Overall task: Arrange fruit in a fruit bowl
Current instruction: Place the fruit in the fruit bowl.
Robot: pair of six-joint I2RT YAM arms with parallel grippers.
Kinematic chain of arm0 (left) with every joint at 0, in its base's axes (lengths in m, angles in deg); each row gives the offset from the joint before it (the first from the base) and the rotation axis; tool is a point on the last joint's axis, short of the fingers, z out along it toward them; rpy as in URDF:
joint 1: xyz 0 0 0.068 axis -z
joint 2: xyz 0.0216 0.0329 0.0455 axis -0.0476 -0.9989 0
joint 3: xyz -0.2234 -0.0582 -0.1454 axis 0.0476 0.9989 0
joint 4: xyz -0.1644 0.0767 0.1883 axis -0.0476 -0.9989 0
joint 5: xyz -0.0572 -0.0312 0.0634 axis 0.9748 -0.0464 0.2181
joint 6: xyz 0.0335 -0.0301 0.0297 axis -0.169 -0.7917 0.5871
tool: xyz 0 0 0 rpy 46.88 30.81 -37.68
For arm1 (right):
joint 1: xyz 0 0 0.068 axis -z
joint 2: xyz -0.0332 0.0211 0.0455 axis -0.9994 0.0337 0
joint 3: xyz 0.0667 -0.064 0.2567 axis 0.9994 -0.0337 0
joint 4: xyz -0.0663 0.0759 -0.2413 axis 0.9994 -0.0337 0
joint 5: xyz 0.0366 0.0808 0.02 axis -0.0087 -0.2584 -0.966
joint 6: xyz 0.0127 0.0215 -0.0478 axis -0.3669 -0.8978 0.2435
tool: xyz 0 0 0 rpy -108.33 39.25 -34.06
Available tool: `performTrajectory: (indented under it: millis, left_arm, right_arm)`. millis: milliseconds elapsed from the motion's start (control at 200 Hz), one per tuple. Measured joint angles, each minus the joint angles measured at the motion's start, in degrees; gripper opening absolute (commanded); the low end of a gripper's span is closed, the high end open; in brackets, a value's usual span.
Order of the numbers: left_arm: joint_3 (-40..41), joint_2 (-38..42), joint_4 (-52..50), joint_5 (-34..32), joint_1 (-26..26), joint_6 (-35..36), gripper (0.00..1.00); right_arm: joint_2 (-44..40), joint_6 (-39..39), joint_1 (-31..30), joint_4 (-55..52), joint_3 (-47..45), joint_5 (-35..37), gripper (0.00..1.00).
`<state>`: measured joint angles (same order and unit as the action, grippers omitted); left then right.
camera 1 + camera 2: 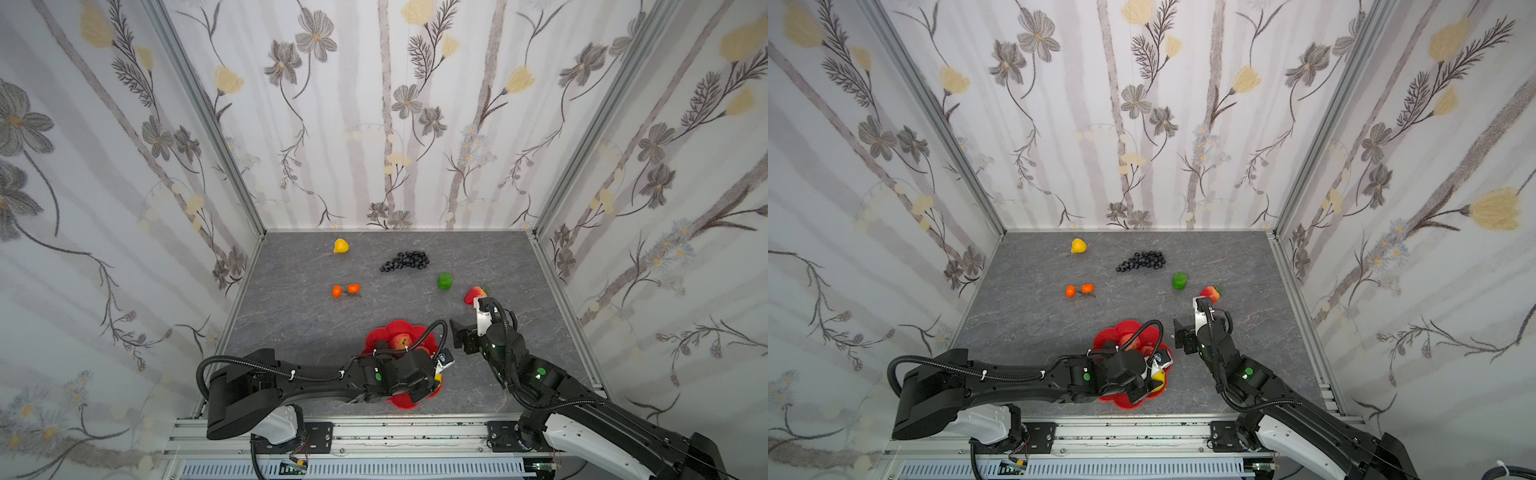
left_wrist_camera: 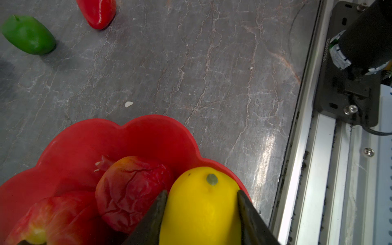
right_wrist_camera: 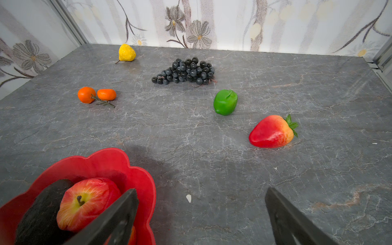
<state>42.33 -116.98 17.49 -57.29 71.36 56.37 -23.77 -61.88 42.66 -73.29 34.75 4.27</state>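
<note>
The left gripper is clamped on the lemon right at the rim of the bowl, near the front edge of the table. Let go there, the lemon may roll out over the low rim. The right gripper, jaws apart and empty, hangs near the strawberry.

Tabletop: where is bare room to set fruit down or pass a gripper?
Bare: the middle strip of table between the fruit bowl and the oranges, grapes and green fruit; also the far right corner beyond the strawberry. Crowded: the bowl, with apple, avocado, a wrinkled red fruit, and the left gripper holding a lemon at its rim.
</note>
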Motion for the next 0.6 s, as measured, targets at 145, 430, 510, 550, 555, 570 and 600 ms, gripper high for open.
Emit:
performTrajectory:
  millis: [145,430,510,550,555,570,600]
  left_arm:
    - [1.9,0.4,2.2,1.0,-0.4,0.0,0.47]
    - [4.1,0.7,5.9,2.4,-1.0,0.0,0.5]
    - [4.4,0.7,6.8,2.4,-1.1,0.0,0.52]
    - [4.5,0.6,7.2,2.4,-1.2,0.0,0.54]
    - [4.5,0.6,7.2,2.5,-1.2,0.0,0.54]
    - [4.5,0.6,7.3,2.5,-1.2,0.0,0.55]
    - [4.6,0.6,7.5,2.6,-1.3,0.0,0.56]
  right_arm:
    - [0.1,0.0,0.1,0.0,0.0,0.0,0.94]
    - [0.6,-0.2,0.2,0.0,0.0,0.0,0.94]
    - [0.9,-0.2,0.2,0.0,0.0,0.0,0.94]
    - [0.9,-0.2,0.3,0.0,0.0,0.0,0.94]
    - [0.9,-0.2,0.3,0.0,0.0,0.0,0.94]
    - [0.9,-0.2,0.3,0.0,0.0,0.0,0.94]
    - [0.9,-0.2,0.3,0.0,0.0,0.0,0.94]
